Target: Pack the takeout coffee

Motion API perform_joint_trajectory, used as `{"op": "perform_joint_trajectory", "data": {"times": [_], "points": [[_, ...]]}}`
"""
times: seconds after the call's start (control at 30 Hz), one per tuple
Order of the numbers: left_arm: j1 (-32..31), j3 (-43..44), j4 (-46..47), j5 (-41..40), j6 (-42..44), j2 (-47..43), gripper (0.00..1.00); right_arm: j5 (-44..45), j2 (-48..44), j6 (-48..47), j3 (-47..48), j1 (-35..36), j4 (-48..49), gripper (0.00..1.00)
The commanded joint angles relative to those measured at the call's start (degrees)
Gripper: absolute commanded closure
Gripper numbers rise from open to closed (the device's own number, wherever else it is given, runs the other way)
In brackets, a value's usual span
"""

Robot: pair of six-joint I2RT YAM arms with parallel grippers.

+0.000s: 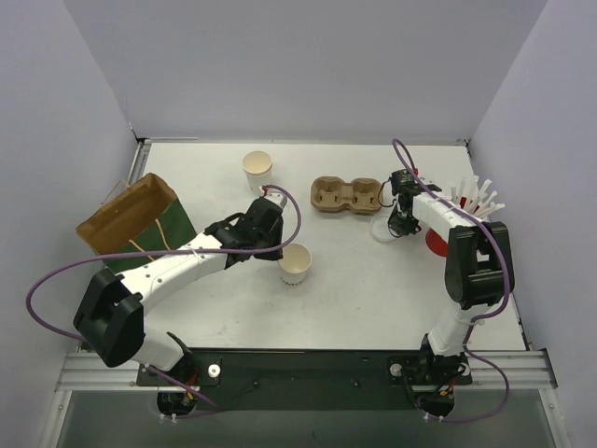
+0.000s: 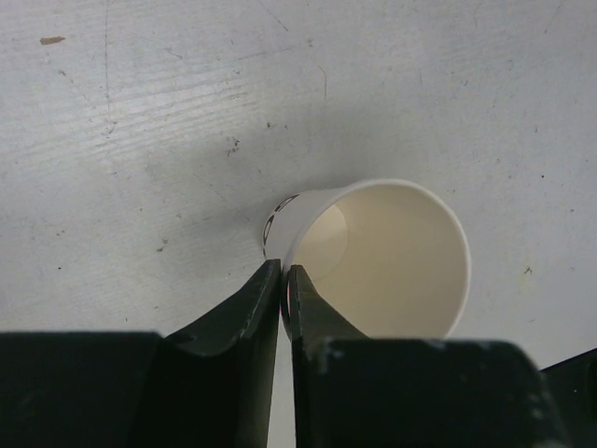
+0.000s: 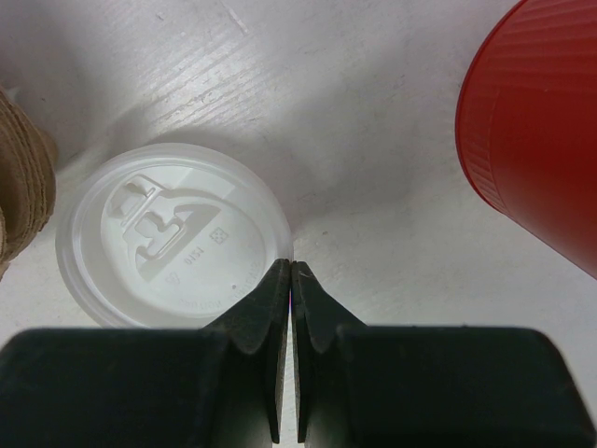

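top view: the open paper cup (image 1: 296,264) stands upright near the middle of the table (image 1: 373,299), with the left gripper (image 1: 283,252) at its left rim. a 2nd open cup (image 1: 257,168) stands further back, and the brown paper bag (image 1: 131,219) is well apart at the left edge. the right gripper (image 1: 397,228) is low over the white plastic lid (image 1: 382,235), between the cardboard cup carrier (image 1: 345,196) and the red cup (image 1: 437,241) of straws (image 1: 476,196). the step in hand looks like capping: 1 arm steadies the cup and the other fetches the lid. nothing is bagged yet.

left wrist view: the 2 fingers are nearly together, 1 outside the cup wall and 1 inside, so they appear clamped on the rim. the beige inside looks empty.

right wrist view: the fingers are pressed close, only a thin seam between them, with the lid's rim right at the tips. it seems pinched, though the lid lies flat on the table. next, i judge, the lid must be lifted level, carried over the cup and pressed down squarely.
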Motion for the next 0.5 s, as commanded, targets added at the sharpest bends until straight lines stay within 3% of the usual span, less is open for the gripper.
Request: {"op": "perform_joint_trajectory", "data": {"times": [0.0,0.47], "points": [[-0.3,-0.3,3.4,-0.6,0.8,-1.2,0.78,0.4,-1.5,-0.3,1.1,-0.4,-1.9,1.0],[-0.2,1.0,1.6,-1.5,2.0,-4.8,0.44,-0.2,-1.6,-0.4,2.2,-0.2,-2.8,1.0]]}}
